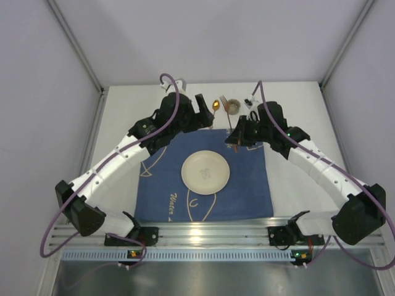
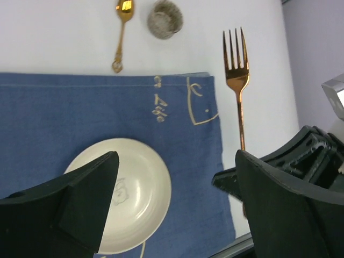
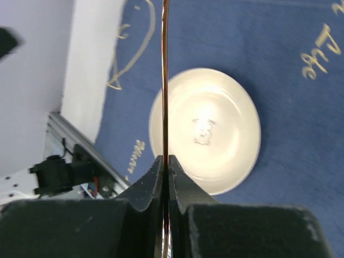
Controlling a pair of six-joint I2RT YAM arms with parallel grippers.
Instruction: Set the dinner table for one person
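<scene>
The dinner table (image 1: pixel 308 111) shows a fork (image 2: pixel 237 80), handle end sticking out past the clamped right claw (image 3: pixel 165 161); left claw (image 2: pixel 177 156) wide.

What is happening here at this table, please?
Two robot arms are setting a place. The right tool is shut on the fork by its handle, near the far edge of the cloth. The left tool hangs open, holding nothing. A plate sits in the middle of the cloth; a spoon and a small cup lie on the table beyond it.
</scene>
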